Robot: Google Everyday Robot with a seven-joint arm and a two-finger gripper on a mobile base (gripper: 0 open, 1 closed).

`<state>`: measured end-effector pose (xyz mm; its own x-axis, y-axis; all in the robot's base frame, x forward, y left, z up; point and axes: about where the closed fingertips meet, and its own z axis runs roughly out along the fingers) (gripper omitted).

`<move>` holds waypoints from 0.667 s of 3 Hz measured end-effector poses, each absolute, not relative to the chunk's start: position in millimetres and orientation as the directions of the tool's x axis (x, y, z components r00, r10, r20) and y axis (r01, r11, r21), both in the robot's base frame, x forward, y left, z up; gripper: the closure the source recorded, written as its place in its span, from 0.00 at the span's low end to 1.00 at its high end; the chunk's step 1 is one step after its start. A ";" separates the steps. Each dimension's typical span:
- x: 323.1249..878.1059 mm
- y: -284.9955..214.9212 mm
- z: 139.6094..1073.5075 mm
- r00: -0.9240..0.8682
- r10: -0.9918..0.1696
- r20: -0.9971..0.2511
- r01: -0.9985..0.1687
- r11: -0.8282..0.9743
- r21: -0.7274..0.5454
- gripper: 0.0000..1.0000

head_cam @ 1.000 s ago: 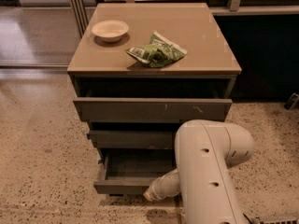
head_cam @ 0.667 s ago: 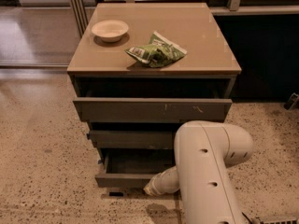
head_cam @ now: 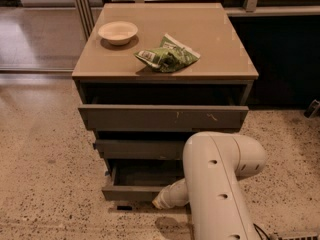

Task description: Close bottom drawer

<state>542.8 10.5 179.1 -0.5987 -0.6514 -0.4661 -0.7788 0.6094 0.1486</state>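
- The bottom drawer (head_cam: 131,192) stood part-open, low and near the floor.
- The gripper (head_cam: 163,200) sat at its front strip, near the middle — whether wide or narrow, I could not tell.
- A straight push toward the far side would suit; off-centre force might skew it.

We've got the cabinet top (head_cam: 220,34) carrying a pale bowl (head_cam: 118,32) upper left and a green bag (head_cam: 167,57) upper centre. The gripper (head_cam: 161,201) sits low, by the bottom drawer (head_cam: 131,193).

My gripper (head_cam: 162,201) sat low near the middle of the bottom drawer (head_cam: 131,192), probably touching its front strip. The drawer stood part open. A bowl (head_cam: 118,32) and a green bag (head_cam: 168,57) lay well above.
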 end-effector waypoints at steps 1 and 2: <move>554.1 15.0 162.8 -0.633 -0.602 -0.486 -0.745 0.644 0.172 1.00; 568.3 14.9 155.9 -0.654 -0.558 -0.512 -0.717 0.673 0.182 1.00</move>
